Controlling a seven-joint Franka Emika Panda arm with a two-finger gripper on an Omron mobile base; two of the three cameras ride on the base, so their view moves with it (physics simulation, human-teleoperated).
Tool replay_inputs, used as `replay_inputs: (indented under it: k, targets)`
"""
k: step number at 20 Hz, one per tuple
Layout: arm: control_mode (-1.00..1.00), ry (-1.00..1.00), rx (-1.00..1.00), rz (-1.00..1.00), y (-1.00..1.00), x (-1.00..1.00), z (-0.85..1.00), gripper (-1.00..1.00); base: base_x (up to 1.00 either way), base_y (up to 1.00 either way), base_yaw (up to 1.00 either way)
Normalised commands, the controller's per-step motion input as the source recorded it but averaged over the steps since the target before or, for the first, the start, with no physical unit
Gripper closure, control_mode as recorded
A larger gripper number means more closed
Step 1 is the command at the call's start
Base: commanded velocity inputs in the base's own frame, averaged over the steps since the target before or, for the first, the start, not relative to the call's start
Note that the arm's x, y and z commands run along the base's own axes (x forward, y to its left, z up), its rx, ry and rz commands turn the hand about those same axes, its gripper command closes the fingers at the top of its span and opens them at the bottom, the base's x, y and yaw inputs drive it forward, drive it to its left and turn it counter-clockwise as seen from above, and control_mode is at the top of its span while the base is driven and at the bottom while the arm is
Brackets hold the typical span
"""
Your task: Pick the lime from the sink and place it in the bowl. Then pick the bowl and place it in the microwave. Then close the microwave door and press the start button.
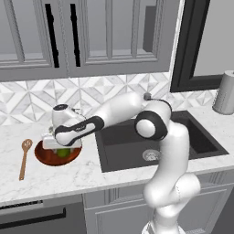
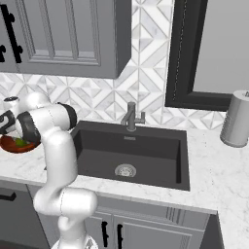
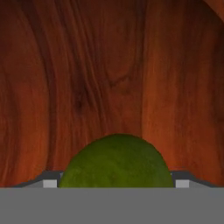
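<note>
The reddish-brown bowl point(image 1: 45, 158) stands on the counter left of the sink point(image 1: 183, 137), and the lime point(image 1: 63, 152) lies inside it. My gripper point(image 1: 62, 148) reaches down into the bowl, closed on the lime, with one fingertip on each side of it. In the hand view the lime point(image 3: 117, 162) sits low between my fingertips point(image 3: 50, 183) against the bowl's wood-grain floor point(image 3: 109, 65). From the right base view the bowl point(image 2: 10, 146) and the lime point(image 2: 20, 142) peek out behind my arm. The microwave, its door and the start button are out of view.
A light wooden spoon point(image 1: 24, 157) lies on the counter just left of the bowl. The faucet point(image 2: 131, 116) rises behind the sink point(image 2: 126, 151). A paper towel roll point(image 1: 225, 93) stands at the far right. Grey wall cabinets hang overhead.
</note>
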Motion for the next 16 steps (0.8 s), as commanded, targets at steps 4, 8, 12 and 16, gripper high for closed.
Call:
replay_inputs:
  k: [4,8,12,16]
  targets:
    - [-1.00,0.01,-0.01,0.00,0.01,0.09,-0.08,-1.00,0.00,0.00,0.00]
    - [-1.00,0.00,0.00,0.00,0.00,0.09,0.00,-1.00,0.00,0.00,0.00]
    - [-1.00,0.00,0.00,0.00,-0.07,0.00,0.00,-1.00,0.00,0.00,0.00]
    - [-1.00,0.00,0.03,0.00,-0.17,0.00,0.07,-1.00,0.00,0.00,0.00]
